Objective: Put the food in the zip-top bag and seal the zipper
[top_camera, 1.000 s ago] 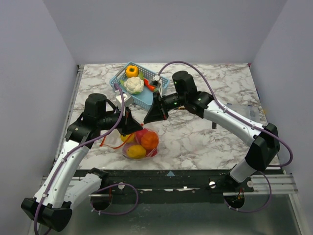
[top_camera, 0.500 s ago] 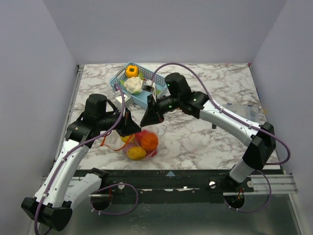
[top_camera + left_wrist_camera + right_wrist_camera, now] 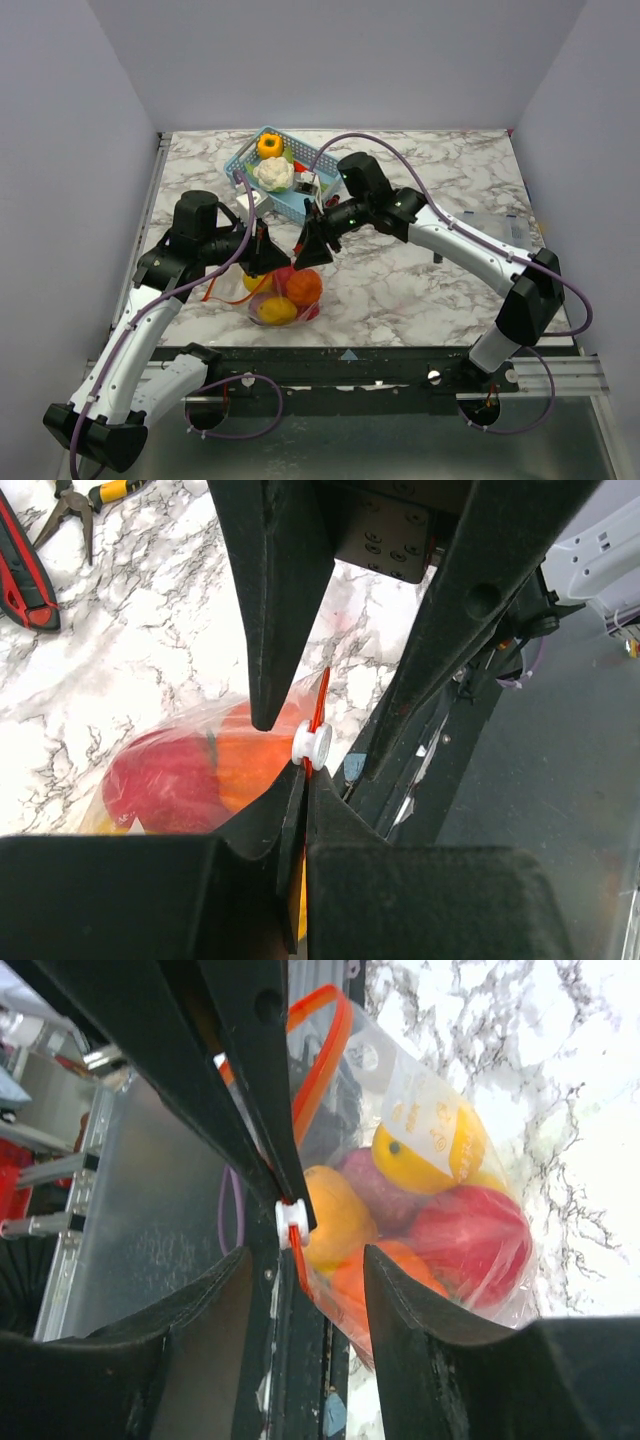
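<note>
The zip-top bag lies on the marble table, close to the front edge and between the two arms. The food is inside it. Through the clear plastic there is a red piece, a yellow piece, a purple piece and an orange piece, all squashed together.

The left gripper is pinched tight on the zipper, the thin red-orange strip along the top of the bag. Its two fingers are pressed together with the strip between them, right beside the little white slider.

The right gripper hangs just over the bag on the other side. Its fingers are apart and hold nothing. The white slider sits in the gap between them, with space on both sides.

Farther back on the table is a blue basket. A white cauliflower and an orange pepper sit in it. The basket is apart from the bag.
</note>
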`<state>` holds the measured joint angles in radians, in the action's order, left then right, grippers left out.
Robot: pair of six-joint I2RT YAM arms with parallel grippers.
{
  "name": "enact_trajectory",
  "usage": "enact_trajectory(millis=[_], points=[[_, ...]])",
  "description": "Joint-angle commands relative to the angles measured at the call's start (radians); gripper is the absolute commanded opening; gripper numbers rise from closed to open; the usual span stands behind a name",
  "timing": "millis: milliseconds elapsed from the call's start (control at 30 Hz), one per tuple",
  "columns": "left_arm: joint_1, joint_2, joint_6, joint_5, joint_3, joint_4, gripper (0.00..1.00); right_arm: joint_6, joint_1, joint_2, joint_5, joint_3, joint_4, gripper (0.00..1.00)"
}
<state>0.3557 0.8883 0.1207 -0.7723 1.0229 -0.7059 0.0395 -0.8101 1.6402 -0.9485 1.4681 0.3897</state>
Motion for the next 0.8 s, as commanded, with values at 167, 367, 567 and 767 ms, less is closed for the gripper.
enact_trajectory(millis=[167,367,567,767], points=[[0.006,0.006,-0.017,-0.059,0.014,0.040,0.00,-0.199,-0.002,-0.019,-0.105,0.035,0.140,0.46],[0.006,0.004,-0.024,-0.064,0.009,0.035,0.00,-0.253,0.000,0.044,-0.077,0.124,0.214,0.32],[0.007,0.003,-0.028,-0.064,0.006,0.031,0.00,-0.281,0.000,0.091,-0.102,0.181,0.265,0.17],[0.007,0.002,-0.032,-0.065,0.011,0.027,0.00,-0.314,0.000,0.082,-0.089,0.175,0.293,0.19]])
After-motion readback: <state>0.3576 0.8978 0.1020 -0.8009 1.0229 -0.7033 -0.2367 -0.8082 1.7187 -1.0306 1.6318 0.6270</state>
